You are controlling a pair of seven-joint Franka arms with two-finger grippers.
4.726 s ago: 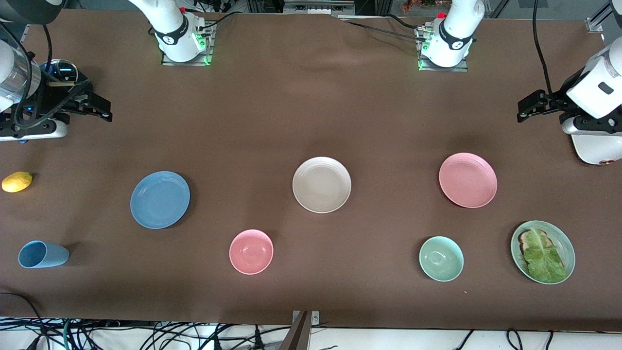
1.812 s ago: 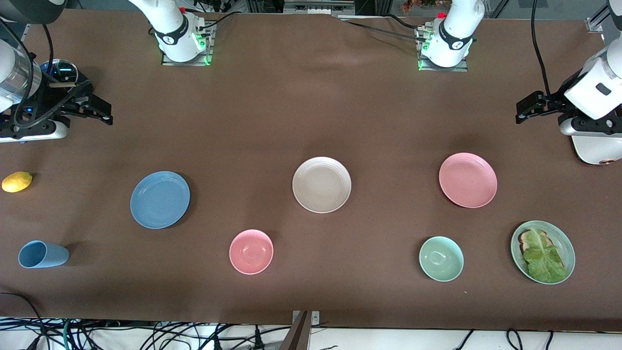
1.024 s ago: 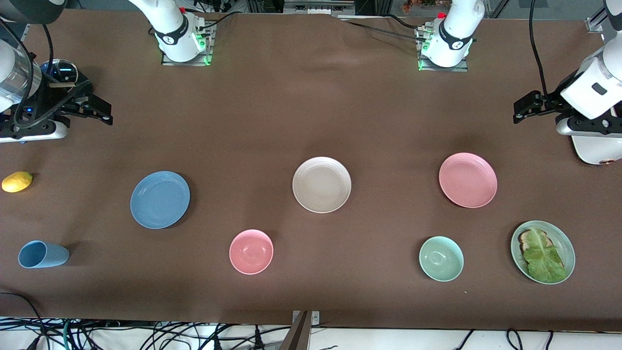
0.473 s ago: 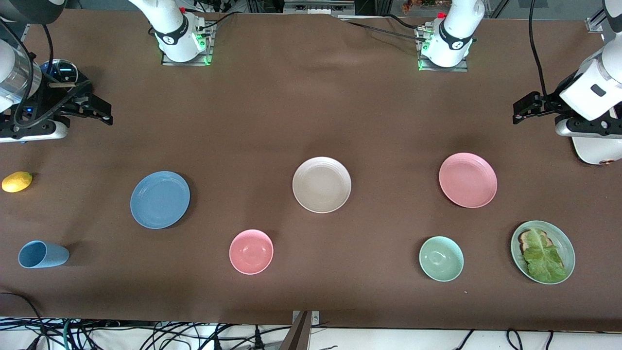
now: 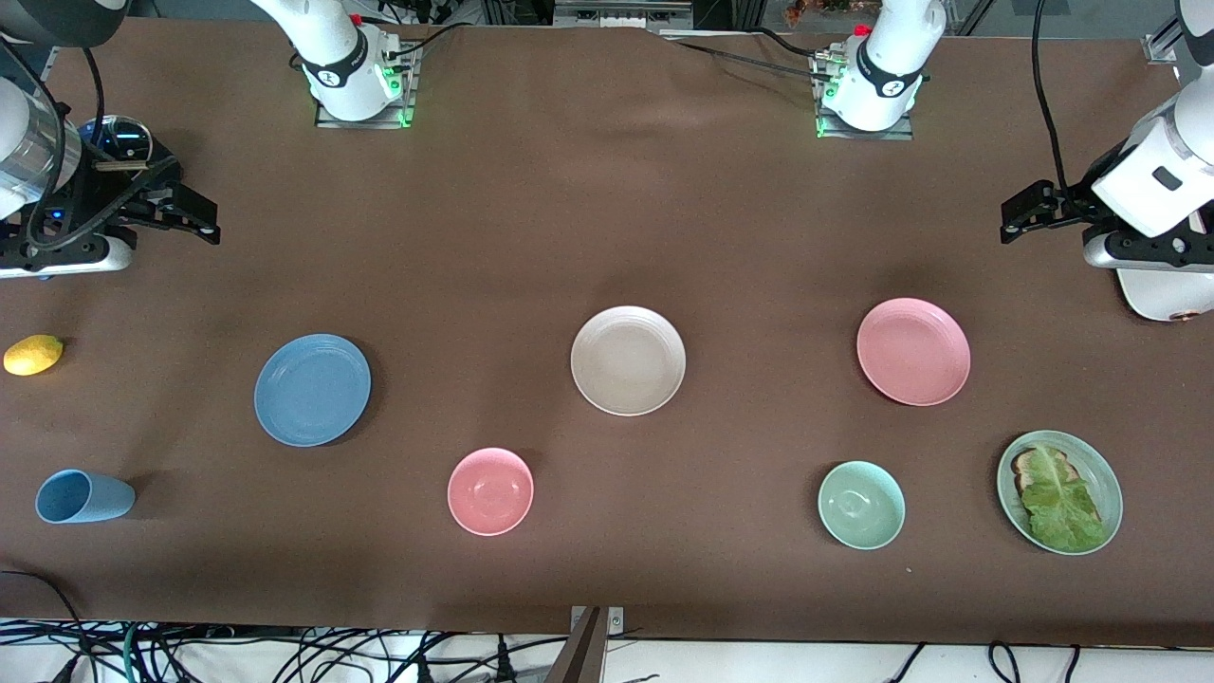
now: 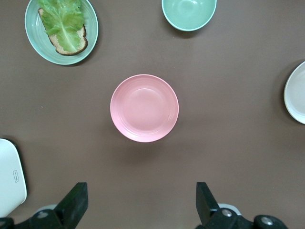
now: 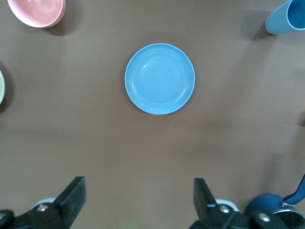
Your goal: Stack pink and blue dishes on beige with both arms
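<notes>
The beige plate (image 5: 628,360) lies mid-table. The blue plate (image 5: 312,389) lies toward the right arm's end, and the pink plate (image 5: 913,351) toward the left arm's end. All three rest flat and apart. My right gripper (image 5: 201,220) hangs open and empty over bare cloth at its end of the table. Its wrist view looks down on the blue plate (image 7: 160,78) from the open right gripper (image 7: 138,188). My left gripper (image 5: 1013,216) hangs open and empty over bare cloth at the other end. The pink plate (image 6: 144,108) lies out ahead of the left gripper (image 6: 140,191).
Nearer the front camera lie a pink bowl (image 5: 490,490), a pale green bowl (image 5: 861,505), a green plate (image 5: 1113,493) with toast and lettuce, and a blue cup (image 5: 83,496) on its side. A lemon (image 5: 33,354) and a white device (image 5: 1162,294) sit at the table's ends.
The left arm's hand has drifted slightly over the bare cloth. The right arm and all the dishes have not moved.
</notes>
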